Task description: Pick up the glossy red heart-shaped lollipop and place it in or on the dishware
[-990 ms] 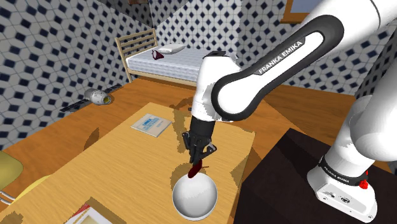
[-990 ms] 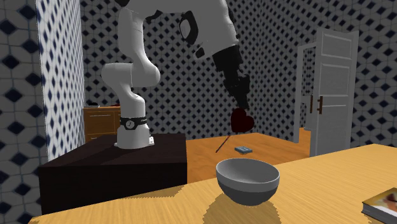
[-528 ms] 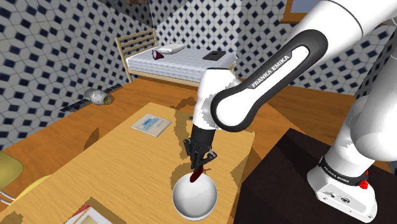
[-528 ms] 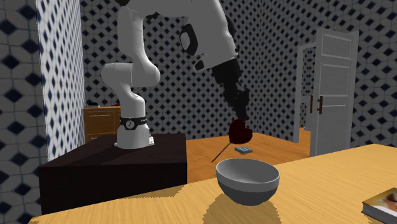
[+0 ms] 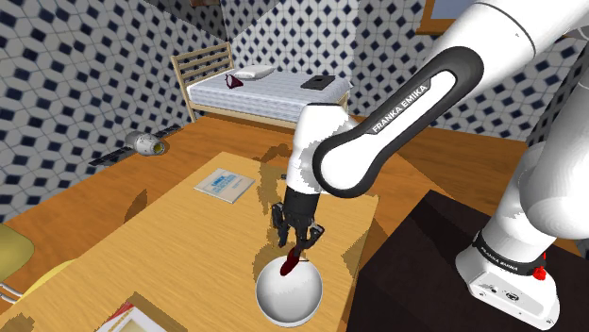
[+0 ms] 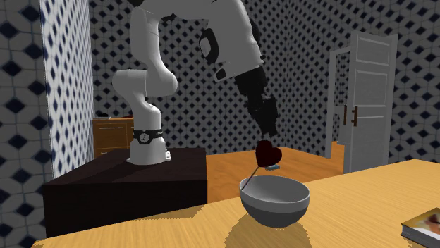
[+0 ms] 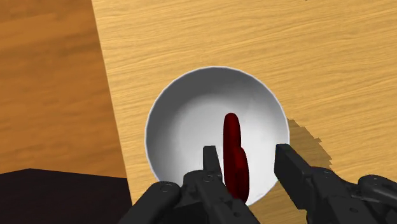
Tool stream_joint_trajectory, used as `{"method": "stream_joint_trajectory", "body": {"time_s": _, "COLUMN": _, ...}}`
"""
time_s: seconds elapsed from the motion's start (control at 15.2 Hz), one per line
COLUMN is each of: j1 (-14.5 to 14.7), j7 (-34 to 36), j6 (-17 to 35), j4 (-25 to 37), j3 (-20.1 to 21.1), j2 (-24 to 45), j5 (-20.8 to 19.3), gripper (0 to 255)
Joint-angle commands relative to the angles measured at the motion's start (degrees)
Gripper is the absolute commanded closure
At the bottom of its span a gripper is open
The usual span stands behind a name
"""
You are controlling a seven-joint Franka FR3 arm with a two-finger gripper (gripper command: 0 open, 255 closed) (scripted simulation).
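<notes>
- Two black fingers point(image 7: 212, 167) of the pincer point(image 7: 249, 159) now stand well apart above the white bowl point(image 7: 184, 127). In the shoulder view half a second ago they were pinched together on the sweet.
- So the pincer is open and grips nothing. The dark red heart lollipop point(image 7: 233, 149) shows between the fingers, close to one and clear of the other, and I judge it released.
- In the second exterior view the lollipop point(image 6: 268, 153) hangs just under the pincer point(image 6: 269, 130) with a gap between them. Half a second ago it sat right at the fingertips.
- Its thin stick point(image 6: 252, 172) slants down, and the lower end reaches the left rim of the bowl point(image 6: 276, 204).
- The arm came down over the past second, and in the last half second it hardly moved. Only the fingers and the sweet changed.
- In the shoulder view the lollipop point(image 5: 291, 262) lies over the far edge of the bowl point(image 5: 293, 300), which stands on the wooden tabletop point(image 5: 189, 236) near the stand.
- For the task, the carry is done and the drop is under way. The sweet is at the mouth of the bowl, but I cannot tell whether it has settled inside.
- The risk is that the stick catches the rim and tips the heart out onto the tabletop.
- A straight lift of the open pincer, without brushing the sweet, looks like the sensible next move.
</notes>
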Motion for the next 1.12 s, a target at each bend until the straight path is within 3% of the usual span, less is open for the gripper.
{"method": "stream_joint_trajectory", "body": {"time_s": 0.0, "j1": 0.0, "j7": 0.0, "j6": 0.0, "j4": 0.0, "j3": 0.0, "j2": 0.0, "j5": 0.0, "gripper": 0}}
{"method": "stream_joint_trajectory", "body": {"time_s": 0.26, "j1": 0.0, "j7": 0.0, "j6": 0.0, "j4": 0.0, "j3": 0.0, "j2": 0.0, "j5": 0.0, "gripper": 0}}
{"method": "stream_joint_trajectory", "body": {"time_s": 0.53, "j1": -1.4, "j7": -1.2, "j6": -8.4, "j4": 0.4, "j3": -1.6, "j2": -7.6, "j5": 1.7, "gripper": 0}}
{"method": "stream_joint_trajectory", "body": {"time_s": 1.06, "j1": -1.3, "j7": -1.2, "j6": -8.4, "j4": 0.4, "j3": -1.6, "j2": -7.6, "j5": 1.7, "gripper": 0}}
